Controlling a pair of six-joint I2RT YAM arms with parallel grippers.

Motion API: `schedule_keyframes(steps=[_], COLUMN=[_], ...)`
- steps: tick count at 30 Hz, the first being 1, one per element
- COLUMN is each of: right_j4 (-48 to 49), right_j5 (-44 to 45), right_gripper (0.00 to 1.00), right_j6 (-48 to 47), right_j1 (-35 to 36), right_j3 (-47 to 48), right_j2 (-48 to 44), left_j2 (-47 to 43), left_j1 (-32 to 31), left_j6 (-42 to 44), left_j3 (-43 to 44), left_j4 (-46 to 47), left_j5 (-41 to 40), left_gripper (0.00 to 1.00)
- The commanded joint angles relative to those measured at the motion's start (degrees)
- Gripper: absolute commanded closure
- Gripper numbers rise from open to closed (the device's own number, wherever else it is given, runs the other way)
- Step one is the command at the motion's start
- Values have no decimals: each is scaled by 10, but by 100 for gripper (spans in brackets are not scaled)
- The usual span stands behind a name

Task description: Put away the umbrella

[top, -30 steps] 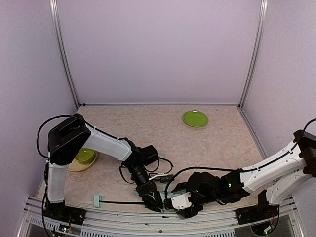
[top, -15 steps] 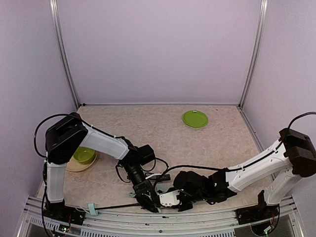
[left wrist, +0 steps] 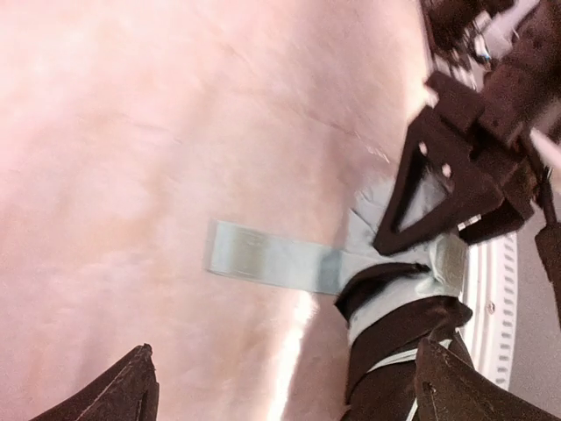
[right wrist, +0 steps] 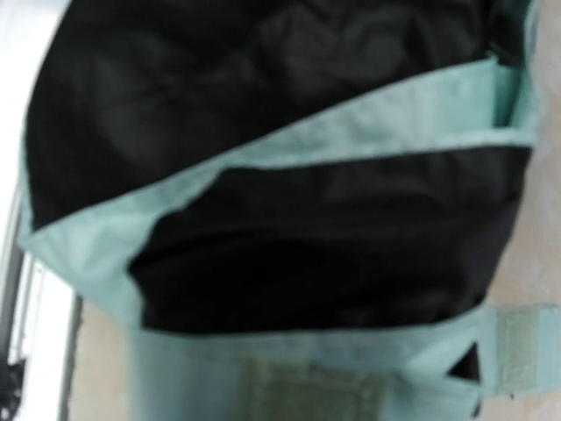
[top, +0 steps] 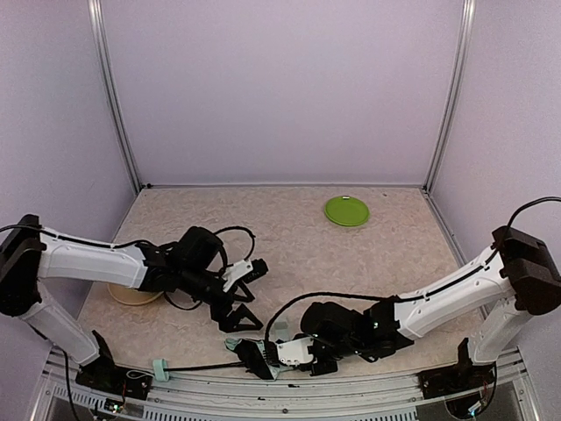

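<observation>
Bundling step, I'd say: right gripper (top: 252, 353) clamps the umbrella (left wrist: 368, 224) (fabric bunched), left gripper (top: 244, 294) gapes wide — next, catch the strap (left wrist: 263, 260).

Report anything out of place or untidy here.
The umbrella at the table's near edge is untidy: canopy bunched with black lining showing, its closure strap lying loose on the table, thin shaft extended toward the handle.

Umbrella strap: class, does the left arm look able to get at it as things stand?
Probably yes: the strap lies exposed on the table ahead of the left arm's open fingers, nothing covering it.
</observation>
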Motion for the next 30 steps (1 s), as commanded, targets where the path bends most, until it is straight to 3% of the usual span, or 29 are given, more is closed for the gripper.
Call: schedule_keyframes(steps=[1,3,6,10,12,19,24,30], right_j4=[-91,-103,-137,-205,-229,-251,-253,-250], right_j5=[-55,-66,-120,-206,-244,-329,-385,-396], right_gripper=[85,86,86,86,86,87,87,87], right_j6=[27,34,62,106,128,177,175,176], right_j1=[6,2,-19,-58,-75,-131,-137,-148], right_j3=[1,8,29,73,93,124,165,172], right_j2=[29,33,44,83,116,173,209,228], left_j2=[-169,-238,-325,-410,-421,-317,-200,-91], left_j1=[30,31,4,-110,-153,-294,-308,-282], left_j6=[-61,-59,-10,102,115,141,207,229], left_j3=[-86,-123,-138,-153,-161,-129,-107,-77], left_j4=[201,243,226,147,95,-20,-15,-9], left_j5=[-135,-158,-170,-223,-245,-289,-350,-399], left_gripper=[1,1,1,7,11,29,3,1])
